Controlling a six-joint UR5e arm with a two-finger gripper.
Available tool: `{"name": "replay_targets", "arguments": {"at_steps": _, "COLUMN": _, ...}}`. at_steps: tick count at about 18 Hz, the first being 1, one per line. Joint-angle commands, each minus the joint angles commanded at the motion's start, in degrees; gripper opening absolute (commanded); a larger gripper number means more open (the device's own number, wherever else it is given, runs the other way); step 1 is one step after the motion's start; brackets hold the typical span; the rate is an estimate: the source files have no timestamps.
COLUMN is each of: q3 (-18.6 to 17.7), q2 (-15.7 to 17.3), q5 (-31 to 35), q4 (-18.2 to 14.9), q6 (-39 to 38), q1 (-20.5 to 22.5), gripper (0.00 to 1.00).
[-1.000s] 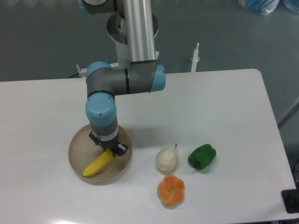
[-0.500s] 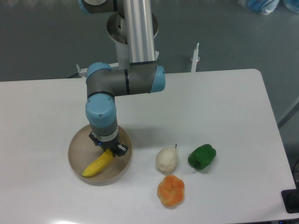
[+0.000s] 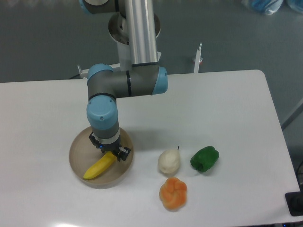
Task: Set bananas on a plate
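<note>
The banana (image 3: 99, 166) lies in the plate (image 3: 78, 144) near the table's (image 3: 227, 109) front left edge; the gripper (image 3: 110, 151) covers its upper end, grip unclear. Rightward sit a white fruit (image 3: 169, 161), an orange one (image 3: 173, 193) and a green pepper (image 3: 204, 158)

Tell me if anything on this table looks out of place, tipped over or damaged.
Nothing stands out. The banana lies inside the plate with the gripper at its upper end. The white fruit, green pepper and orange fruit sit apart on the table, intact.
</note>
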Motion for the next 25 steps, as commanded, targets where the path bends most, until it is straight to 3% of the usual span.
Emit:
{"name": "replay_targets", "arguments": {"at_steps": 1, "q3": 0.0, "q2": 0.1, "q5": 0.0, "q4": 0.3, "q6": 0.1, "q1": 0.0, "gripper": 0.79}}
{"name": "replay_targets", "arguments": {"at_steps": 3, "q3": 0.1, "q2": 0.4, "q5": 0.0, "q4": 0.8, "q6": 0.4, "q1": 0.1, "gripper": 0.99}}
{"name": "replay_targets", "arguments": {"at_steps": 6, "q3": 0.6, "q2": 1.6, "q5": -0.2, "q4": 0.8, "q6": 0.6, "q1": 0.5, "gripper": 1.0}}
{"name": "replay_targets", "arguments": {"at_steps": 10, "q3": 4.4, "q2": 2.8, "q5": 0.0, "q4": 0.4, "q6": 0.6, "q1": 2.4, "gripper": 1.0}}
{"name": "replay_targets", "arguments": {"at_steps": 12, "q3": 8.0, "q2": 3.3, "q5": 0.2, "q4": 0.2, "q6": 0.6, "q1": 4.8, "gripper": 1.0}}
{"name": "replay_targets", "arguments": {"at_steps": 15, "q3": 10.5, "q2": 4.4, "q5": -0.1, "q4": -0.3, "q6": 0.9, "q1": 9.1, "gripper": 1.0}}
{"name": "replay_targets", "arguments": {"at_steps": 23, "q3": 13.1, "q2": 5.4, "q5": 0.0, "q4": -0.6, "q6": 17.9, "q1": 18.5, "gripper": 1.0}}
{"name": "replay_targets", "arguments": {"at_steps": 25, "q3": 13.4, "q2": 5.5, "q5": 0.0, "q4": -2.1, "q6": 23.5, "q1": 21.1, "gripper": 1.0}}
